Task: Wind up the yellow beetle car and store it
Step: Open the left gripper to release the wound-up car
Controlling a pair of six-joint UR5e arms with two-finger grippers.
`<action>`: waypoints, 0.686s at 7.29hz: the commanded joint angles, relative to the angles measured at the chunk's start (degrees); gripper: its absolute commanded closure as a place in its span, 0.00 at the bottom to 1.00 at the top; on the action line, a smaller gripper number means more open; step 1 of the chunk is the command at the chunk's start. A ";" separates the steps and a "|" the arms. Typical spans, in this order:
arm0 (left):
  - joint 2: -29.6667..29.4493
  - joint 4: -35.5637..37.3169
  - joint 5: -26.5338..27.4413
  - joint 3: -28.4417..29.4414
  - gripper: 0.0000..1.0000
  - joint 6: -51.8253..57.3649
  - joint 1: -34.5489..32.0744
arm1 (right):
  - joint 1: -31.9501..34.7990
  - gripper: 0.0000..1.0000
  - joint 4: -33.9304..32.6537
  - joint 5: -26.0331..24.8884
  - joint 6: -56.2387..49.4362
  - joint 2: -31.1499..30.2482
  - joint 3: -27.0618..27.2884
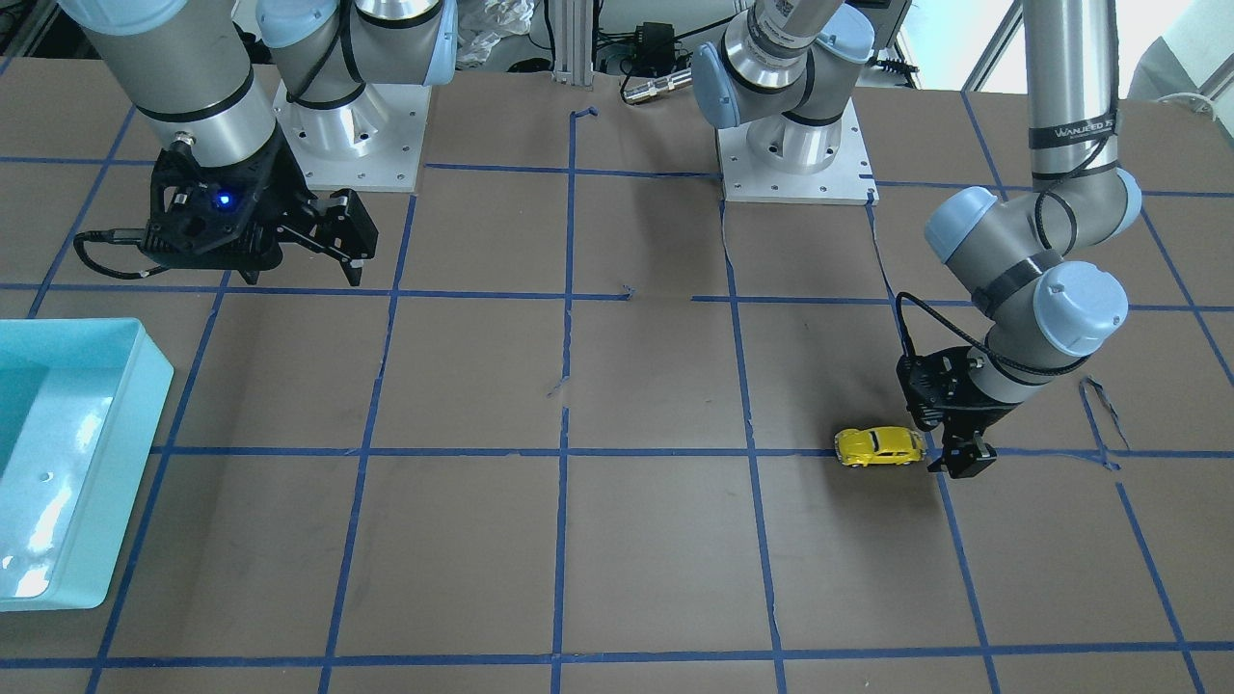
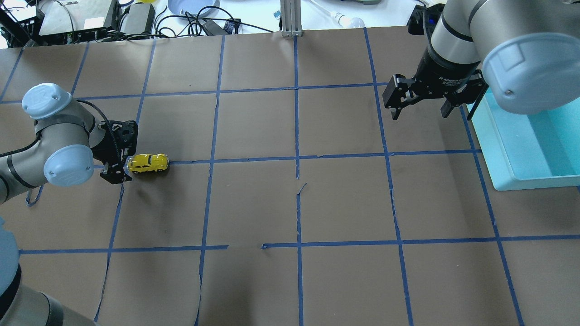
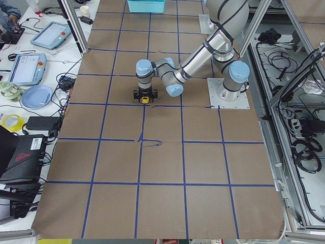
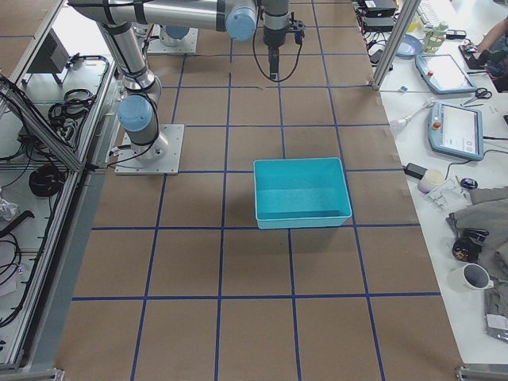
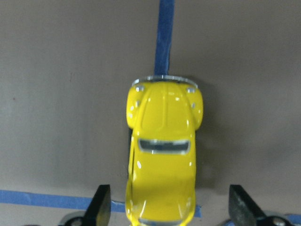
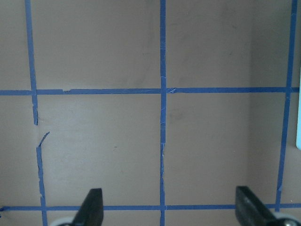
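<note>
The yellow beetle car [image 1: 879,446] stands on its wheels on a blue tape line on the brown table, also in the overhead view [image 2: 147,163] and the left wrist view [image 5: 163,155]. My left gripper [image 2: 126,158] is low at the table just behind the car, also in the front-facing view [image 1: 940,439]. It is open. In the left wrist view its fingertips [image 5: 101,205] stand on either side of the car's near end with a gap on each side. My right gripper [image 2: 420,111] is open and empty, held above the table near the bin, far from the car.
A teal bin [image 2: 494,149] stands on the table on my right side, also in the front-facing view [image 1: 135,482] and the exterior right view [image 4: 305,220]. Blue tape lines grid the brown table. The two arm bases [image 1: 795,154] are at the robot's side.
</note>
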 commanded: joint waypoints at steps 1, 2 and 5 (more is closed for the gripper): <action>0.54 -0.15 -0.14 0.08 0.10 -0.08 -0.04 | -0.04 0.00 -0.99 0.13 -0.14 0.57 0.01; 0.97 -0.23 -0.05 0.25 0.10 -0.25 -0.22 | -0.04 0.00 -1.43 0.31 -0.49 0.57 0.01; 7.11 -14.41 -1.45 4.71 0.11 -14.10 -7.38 | 0.05 0.00 -3.02 0.31 -0.76 1.61 0.27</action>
